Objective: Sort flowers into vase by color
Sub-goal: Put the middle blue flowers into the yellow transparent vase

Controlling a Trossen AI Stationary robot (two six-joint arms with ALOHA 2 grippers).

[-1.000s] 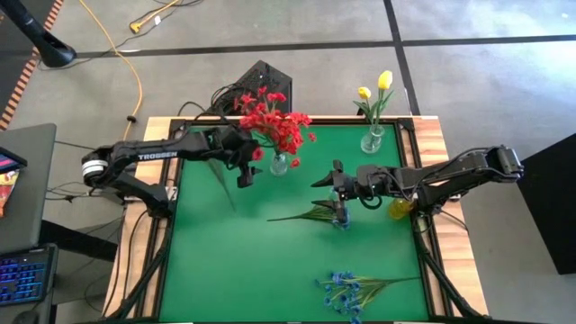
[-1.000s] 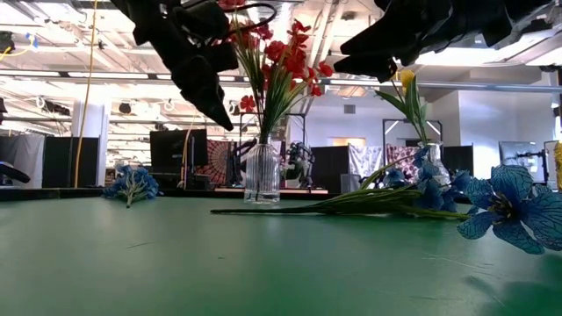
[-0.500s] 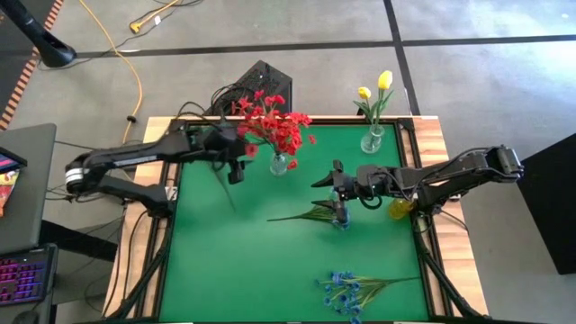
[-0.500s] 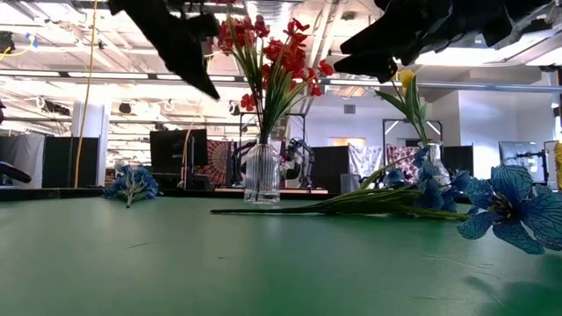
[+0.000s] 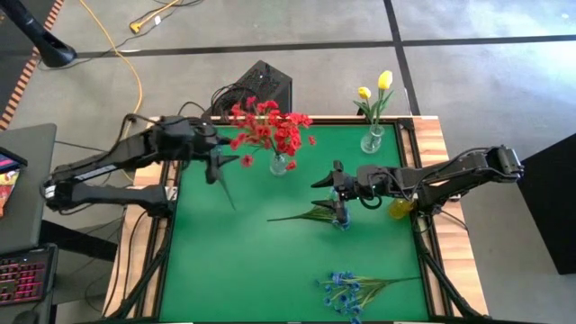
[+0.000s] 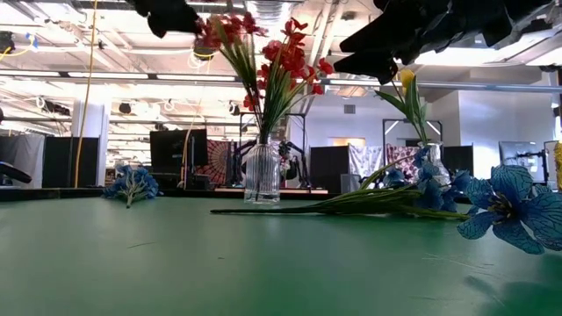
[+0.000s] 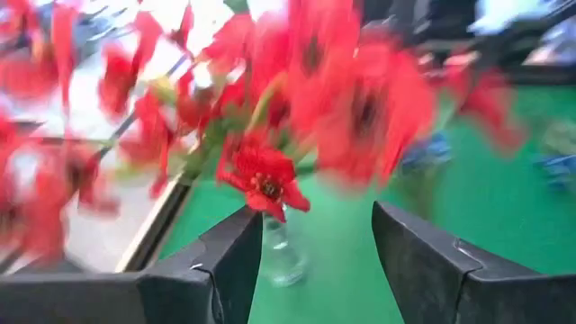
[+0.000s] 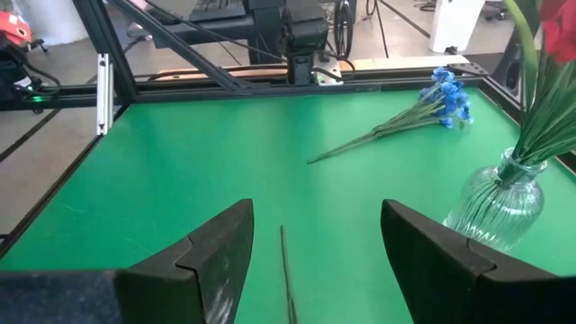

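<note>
Red flowers (image 5: 270, 128) stand with their stems in a ribbed glass vase (image 6: 262, 173). Yellow flowers (image 5: 380, 88) stand in a second glass vase (image 5: 373, 140) at the far right. One blue spray (image 5: 317, 214) lies flat mid-table, and its stem (image 8: 286, 270) runs below my open right gripper (image 5: 328, 177) without touching it. Another blue spray (image 5: 346, 290) lies near the front edge. A third (image 8: 423, 112) lies toward the left side. My left gripper (image 5: 219, 166) hangs open, left of the red blooms (image 7: 270, 180), holding nothing.
A small yellow thing (image 5: 399, 209) lies under the right arm near the table's right edge. The green mat (image 5: 234, 270) is bare at the near left. Black frame rails (image 8: 180, 54) border the table, and a black box (image 5: 261, 83) sits behind its far edge.
My left gripper has risen and drawn back from the red flowers' vase toward the table's left edge, tipping up nearer to level and staying open. The red flowers remain in their vase. My right gripper has kept still.
</note>
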